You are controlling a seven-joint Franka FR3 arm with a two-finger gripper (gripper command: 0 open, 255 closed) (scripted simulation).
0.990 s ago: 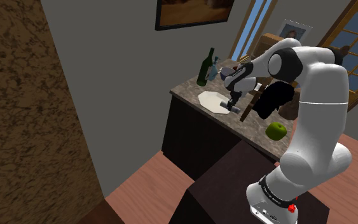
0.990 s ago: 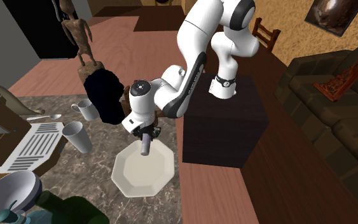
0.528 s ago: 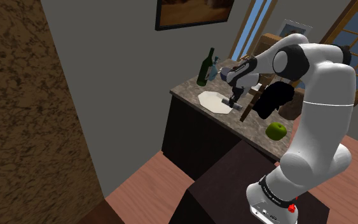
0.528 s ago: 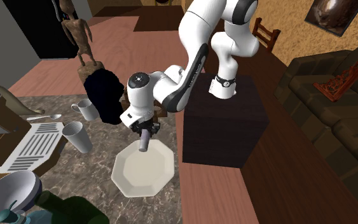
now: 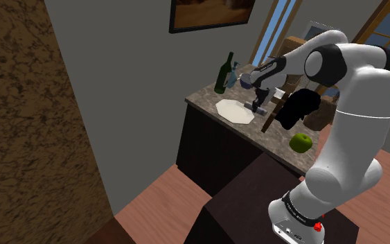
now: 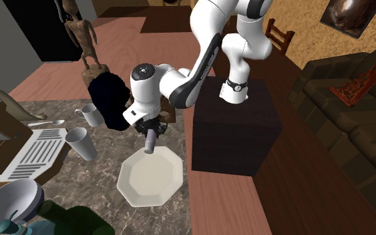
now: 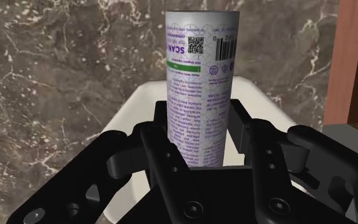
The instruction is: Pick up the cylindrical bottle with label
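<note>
Gripping the cylindrical labelled bottle (image 7: 199,83) on both sides, the fingers of your gripper (image 6: 151,132) clasp it firmly. Its long axis runs crosswise to the fingers, roughly level over the white eight-sided plate (image 6: 154,180) on the marbled surface (image 6: 86,188). A white cup (image 6: 79,142) stands upright nearby. The plate lies just beside the surface's edge, with wooden floor (image 6: 226,207) beyond.
</note>
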